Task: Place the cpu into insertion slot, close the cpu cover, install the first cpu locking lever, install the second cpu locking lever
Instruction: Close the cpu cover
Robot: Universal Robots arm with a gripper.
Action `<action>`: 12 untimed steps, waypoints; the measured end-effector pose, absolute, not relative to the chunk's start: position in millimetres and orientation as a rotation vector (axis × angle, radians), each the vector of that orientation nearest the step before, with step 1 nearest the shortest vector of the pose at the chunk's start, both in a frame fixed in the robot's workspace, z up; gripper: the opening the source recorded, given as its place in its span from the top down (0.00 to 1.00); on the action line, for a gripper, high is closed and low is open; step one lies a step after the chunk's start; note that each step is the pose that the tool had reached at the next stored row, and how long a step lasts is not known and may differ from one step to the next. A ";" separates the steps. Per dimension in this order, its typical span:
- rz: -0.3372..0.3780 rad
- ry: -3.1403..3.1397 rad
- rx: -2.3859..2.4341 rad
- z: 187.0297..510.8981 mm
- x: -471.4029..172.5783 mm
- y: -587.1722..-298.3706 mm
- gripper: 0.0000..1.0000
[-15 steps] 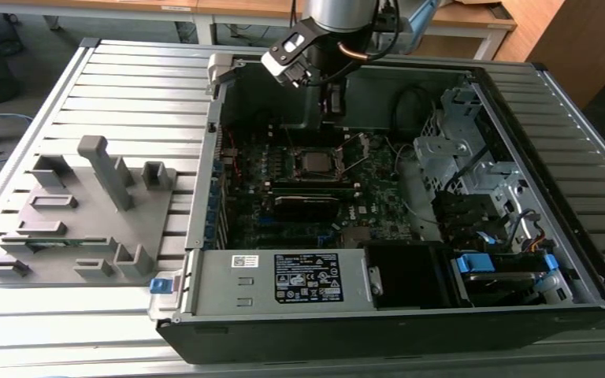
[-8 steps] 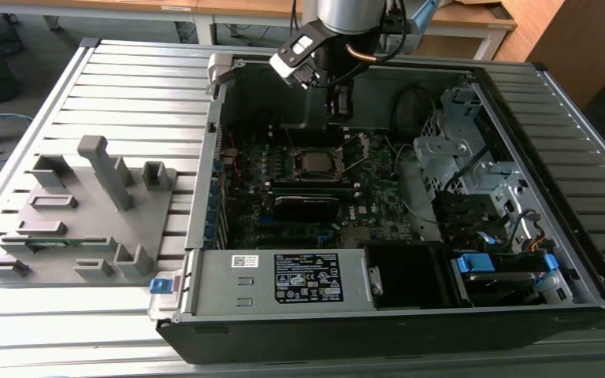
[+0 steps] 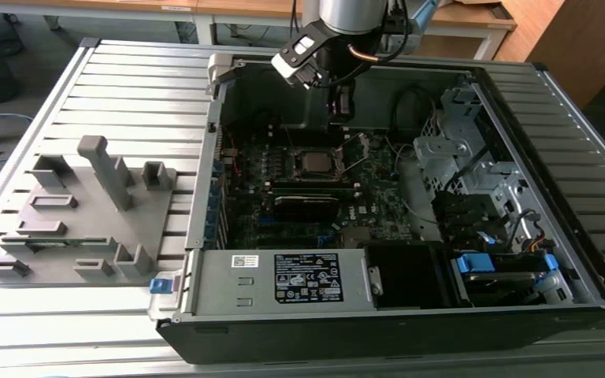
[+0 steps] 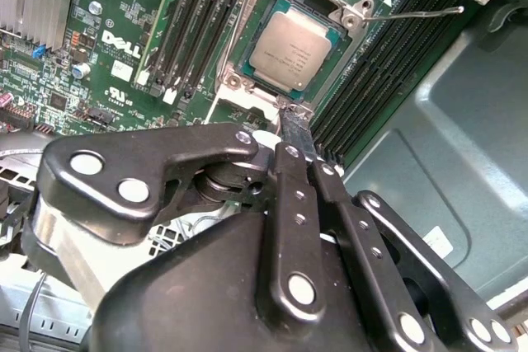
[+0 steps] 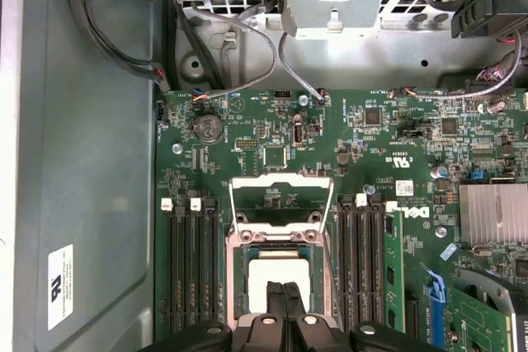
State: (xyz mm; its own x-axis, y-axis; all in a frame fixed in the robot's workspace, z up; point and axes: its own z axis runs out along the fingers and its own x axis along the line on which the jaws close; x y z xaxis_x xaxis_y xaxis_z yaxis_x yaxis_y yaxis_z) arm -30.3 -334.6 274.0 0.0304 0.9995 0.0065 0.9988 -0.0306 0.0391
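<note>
Fingers (image 4: 294,144) pressed together near cpu (image 4: 290,49) seated in insertion slot (image 4: 237,80), cpu cover (image 5: 282,180) raised, white lettering on motherboard (image 5: 396,146)

Arm (image 3: 353,12): silver-grey round tube, black wrist block with white spots. Gripper (image 4: 295,131): black linkage bars, shiny round rivets, pale grey body.

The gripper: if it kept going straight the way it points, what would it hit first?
Most likely the chip lying in the socket, just ahead of the gripper. Depth is unclear, so perhaps the socket's rim.

Open computer case (image 3: 408,337) — grey fixture tray (image 3: 92,230) beside.
</note>
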 end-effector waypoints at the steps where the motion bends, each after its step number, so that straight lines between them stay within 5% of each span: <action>1: 0.050 2.171 2.238 274.0 -29.8 -334.6 0.90; 12: 0.050 2.171 2.238 273.9 -18.1 -334.5 0.90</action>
